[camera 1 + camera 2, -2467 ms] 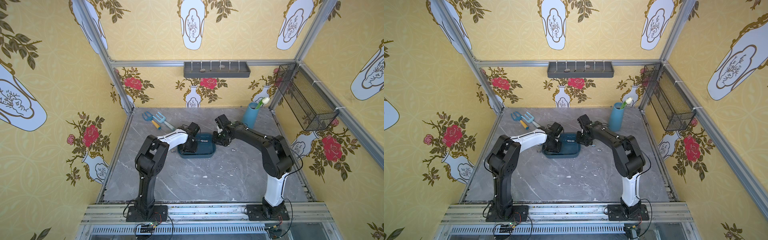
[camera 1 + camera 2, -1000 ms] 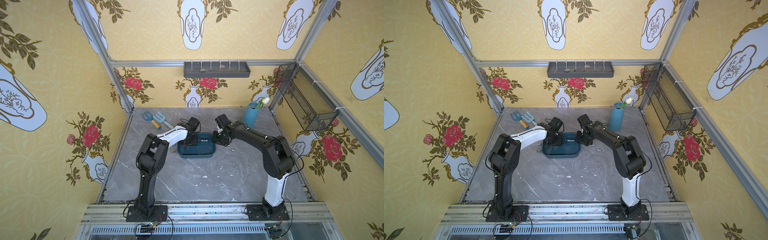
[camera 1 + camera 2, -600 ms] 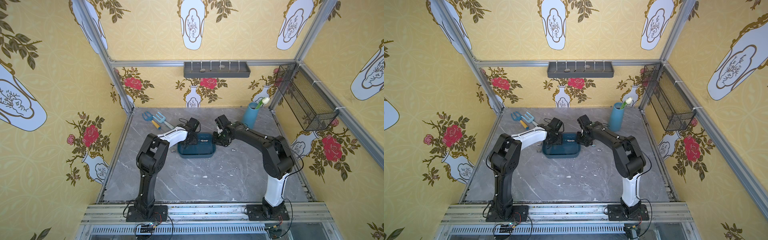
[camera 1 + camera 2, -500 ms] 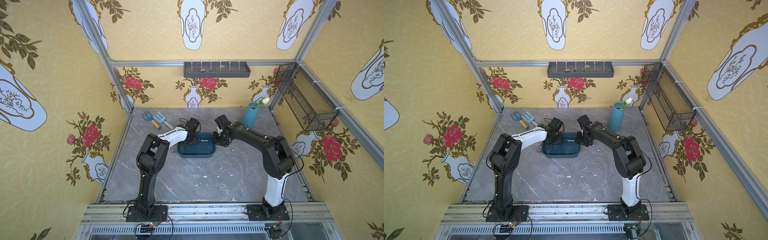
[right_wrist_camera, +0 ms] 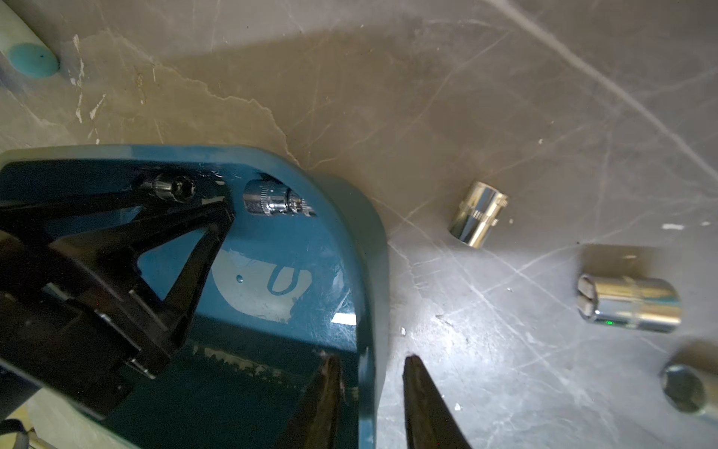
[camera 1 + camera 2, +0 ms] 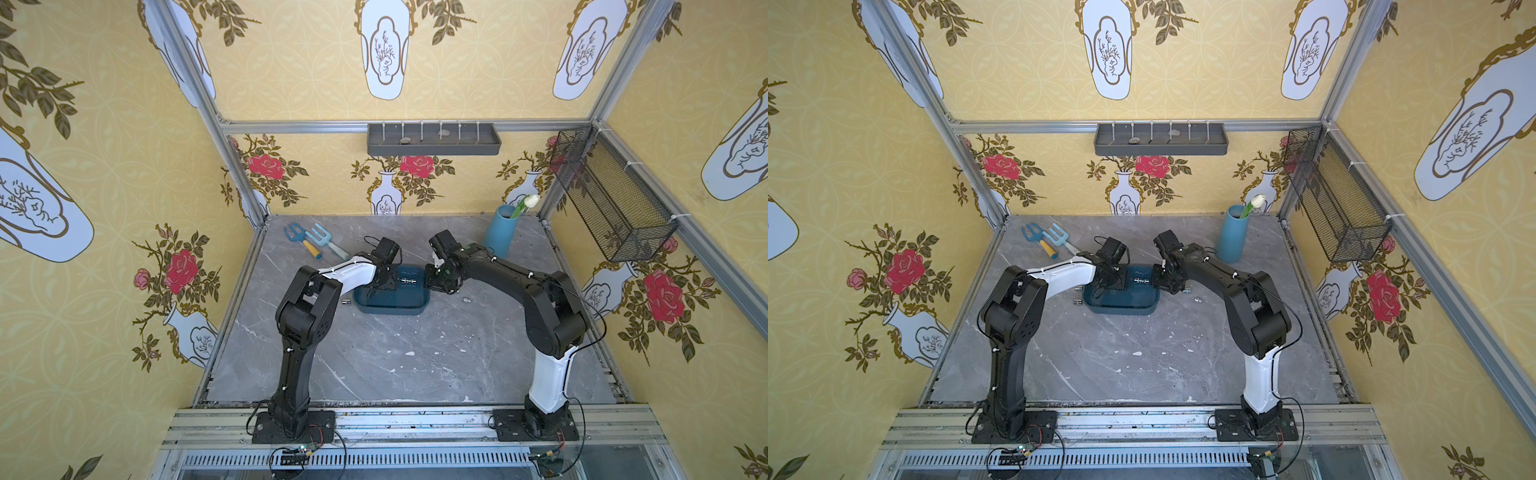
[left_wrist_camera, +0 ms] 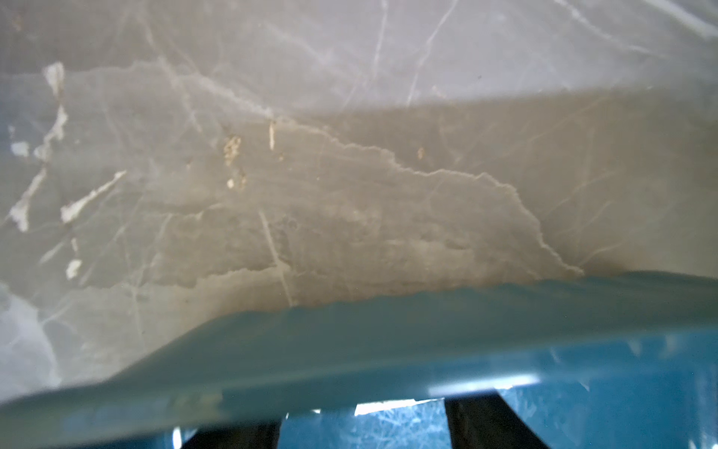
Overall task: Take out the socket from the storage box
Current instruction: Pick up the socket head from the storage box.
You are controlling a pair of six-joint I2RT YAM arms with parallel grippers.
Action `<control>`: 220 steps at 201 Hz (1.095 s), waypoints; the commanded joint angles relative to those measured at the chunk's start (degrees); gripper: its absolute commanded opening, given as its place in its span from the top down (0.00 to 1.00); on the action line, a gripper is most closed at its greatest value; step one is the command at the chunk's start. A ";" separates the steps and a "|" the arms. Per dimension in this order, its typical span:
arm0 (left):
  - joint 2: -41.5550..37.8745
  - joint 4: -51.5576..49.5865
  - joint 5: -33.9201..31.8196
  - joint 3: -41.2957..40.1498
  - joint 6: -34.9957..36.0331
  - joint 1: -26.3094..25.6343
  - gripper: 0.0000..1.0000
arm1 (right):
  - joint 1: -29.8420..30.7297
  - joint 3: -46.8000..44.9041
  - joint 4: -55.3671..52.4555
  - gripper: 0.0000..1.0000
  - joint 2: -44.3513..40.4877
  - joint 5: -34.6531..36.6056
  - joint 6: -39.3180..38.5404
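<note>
1. In both top views the storage box [image 6: 390, 309] [image 6: 1121, 309] sits toward the back of the grey desk [image 6: 415, 353], with one arm reaching in at each end.
2. The left gripper [image 6: 380, 286] [image 6: 1108, 286] is down inside the box at its left end. From above I can't read its jaws. The left wrist view settles it: two dark fingertips [image 7: 489, 423] stand apart over the blue floor with nothing between them, so it is open and empty.
3. The right gripper [image 6: 434, 282] [image 5: 369, 373] is at the box's right end. Only the right wrist view shows one finger inside the wall and the other outside, straddling the rim closely. I cannot tell whether they pinch it.
4. From above, the boxed sockets [image 6: 406, 281] [image 6: 1140, 281] are just a small bright cluster by the far wall. The right wrist view separates them. A chrome socket [image 5: 277, 202] lies on its side against the wall. A darker socket [image 5: 171, 188] lies next to it, just beside a finger of the left gripper; I can't tell if they touch.
5. That same view shows three loose sockets [image 5: 629, 303] on the desk outside the box. The top views show only tiny specks right [image 6: 466, 299] and left [image 6: 345, 301] of it.
6. The left wrist view gives the box's blurred rim, a strip of floor and the desk beyond.
</note>
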 commanded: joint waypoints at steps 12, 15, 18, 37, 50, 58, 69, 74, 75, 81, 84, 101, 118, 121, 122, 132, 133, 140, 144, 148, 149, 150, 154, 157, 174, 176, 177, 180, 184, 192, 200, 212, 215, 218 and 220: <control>-1.24 5.28 4.77 -2.34 2.16 -0.25 0.33 | 0.06 0.02 1.08 0.67 0.35 0.07 -0.66; -1.53 5.82 5.16 -2.67 2.17 -0.31 0.33 | 0.06 -0.08 1.05 0.67 0.35 0.07 -0.59; -1.73 6.34 5.58 -2.98 2.17 -0.33 0.33 | 0.05 -0.09 1.15 0.67 0.37 0.07 -0.61; -2.50 7.54 5.99 -4.10 1.89 -0.33 0.33 | 0.03 0.06 1.17 0.67 0.44 0.07 -0.62; -2.81 7.35 5.02 -4.31 1.86 -0.33 0.33 | 0.13 -0.02 1.25 0.67 0.44 0.02 -0.66; -3.07 6.93 4.07 -4.49 1.56 -0.33 0.33 | 0.05 0.00 1.26 0.67 0.49 0.00 -0.59; -3.37 6.70 2.57 -4.71 1.47 -0.33 0.33 | 0.05 0.01 1.26 0.67 0.46 0.00 -0.59; -3.30 6.28 1.70 -4.64 1.15 -0.33 0.33 | 0.08 0.03 1.26 0.67 0.48 -0.01 -0.59; -3.29 6.23 1.48 -4.63 1.13 -0.33 0.33 | 0.02 0.05 1.26 0.67 0.51 -0.01 -0.59; -3.02 5.79 0.59 -4.42 0.83 -0.26 0.33 | 0.13 -0.01 1.29 0.67 0.49 -0.02 -0.63; -2.89 5.57 0.25 -4.30 0.71 -0.25 0.33 | 0.12 0.03 1.24 0.67 0.52 -0.02 -0.67; -1.93 4.71 -1.28 -3.43 0.06 -0.25 0.34 | 0.08 0.07 1.26 0.67 0.44 -0.02 -0.61; -1.45 5.23 -1.92 -3.40 -0.45 -0.25 0.34 | 0.13 -0.02 1.26 0.67 0.35 -0.02 -0.63; -1.37 5.35 -1.99 -3.40 -0.61 -0.25 0.34 | 0.13 -0.08 1.26 0.67 0.37 -0.02 -0.64; -1.36 5.37 -1.99 -3.40 -0.67 -0.25 0.34 | 0.13 -0.14 1.26 0.67 0.36 -0.02 -0.61; -1.27 6.09 -2.01 -3.48 -0.73 -0.29 0.35 | 0.13 -0.19 1.26 0.67 0.27 -0.02 -0.68; -1.27 6.08 -2.00 -3.53 -0.73 -0.27 0.35 | 0.13 -0.19 1.26 0.67 0.27 -0.02 -0.68; -1.26 6.52 -2.08 -3.62 -0.82 -0.25 0.35 | 0.10 -0.24 1.26 0.67 0.27 -0.02 -0.73; -1.30 6.72 -2.16 -3.70 -0.78 -0.25 0.35 | 0.13 -0.31 1.26 0.67 0.23 -0.02 -0.67; -1.35 7.00 -2.27 -3.75 -0.84 -0.25 0.35 | 0.13 -0.29 1.30 0.67 0.18 -0.02 -0.70; -1.35 7.11 -2.31 -3.79 -0.83 -0.25 0.35 | 0.13 -0.28 1.28 0.67 0.22 -0.02 -0.68; -1.35 7.17 -2.33 -3.77 -0.83 -0.25 0.35 | 0.13 -0.28 1.27 0.67 0.20 -0.02 -0.72; -1.35 7.56 -2.40 -3.91 -0.83 -0.25 0.36 | 0.09 -0.33 1.26 0.67 0.18 -0.02 -0.75; -1.35 7.83 -2.44 -4.04 -0.80 -0.25 0.36 | 0.13 -0.33 1.26 0.67 0.20 -0.02 -0.78; -1.69 9.87 -2.83 -4.98 -0.81 -0.25 0.38 | 0.11 -0.39 1.26 0.68 0.28 -0.02 -0.97; -1.77 10.17 -2.98 -5.13 -0.88 -0.25 0.38 | 0.13 -0.37 1.26 0.68 0.20 -0.06 -1.01; -1.78 10.24 -3.01 -5.19 -0.85 -0.25 0.38 | 0.13 -0.37 1.26 0.68 0.24 -0.04 -0.97; -1.81 10.76 -3.14 -5.38 -0.86 -0.27 0.39 | 0.13 -0.39 1.26 0.68 0.25 -0.02 -1.04; -1.88 11.25 -3.31 -5.65 -0.74 -0.33 0.39 | 0.13 -0.53 1.31 0.68 0.27 -0.02 -1.02; -1.88 12.03 -3.97 -5.98 -0.73 -0.40 0.41 | 0.13 -0.54 1.28 0.68 0.27 -0.02 -1.17; -1.78 12.83 -4.64 -6.29 -0.65 -0.51 0.43 | 0.12 -0.54 1.26 0.68 0.27 -0.14 -1.22; -1.90 14.73 -4.97 -7.20 -0.28 -0.60 0.45 | 0.13 -0.49 1.34 0.68 0.28 -0.11 -1.39; -1.96 15.04 -5.14 -7.38 -0.16 -0.66 0.45 | 0.13 -0.49 1.32 0.68 0.20 -0.11 -1.42; -2.04 15.28 -5.38 -7.55 -0.12 -0.68 0.46 | 0.09 -0.46 1.34 0.68 0.18 -0.11 -1.48; -2.12 15.55 -5.48 -7.64 -0.05 -0.75 0.46 | 0.08 -0.52 1.34 0.68 0.20 -0.20 -1.53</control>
